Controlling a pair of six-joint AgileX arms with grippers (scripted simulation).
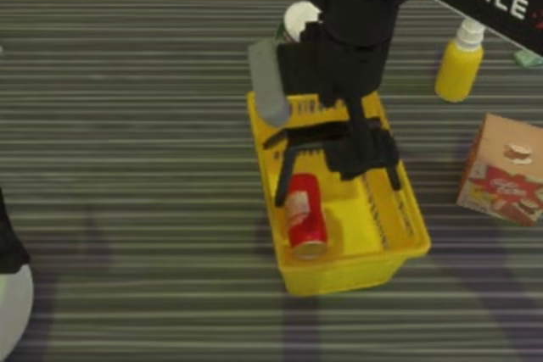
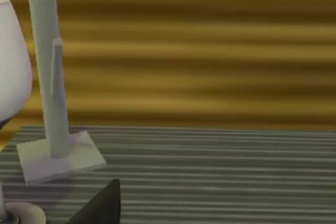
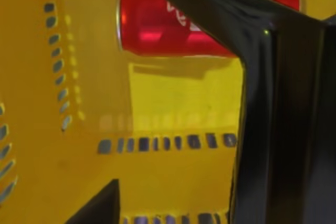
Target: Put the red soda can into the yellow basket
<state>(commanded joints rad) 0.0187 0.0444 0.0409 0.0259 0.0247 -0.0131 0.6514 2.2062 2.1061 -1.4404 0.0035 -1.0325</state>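
We see a red can [image 1: 305, 219] with a silver end and a pale patch on its side. The basket [image 1: 405, 253] is yellow, with dark slots in its walls and black handles. The table [image 1: 127, 150] has grey and dark stripes. The bottle [image 1: 458, 69] is yellow with a white top. The box [image 1: 502, 171] is tan with red and white print. Our right gripper [image 1: 339, 177] is black.

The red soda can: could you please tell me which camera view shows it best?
The top view: the red soda can lies whole inside the yellow basket. The right wrist view shows it partly hidden behind a black bar; the left wrist view misses it.
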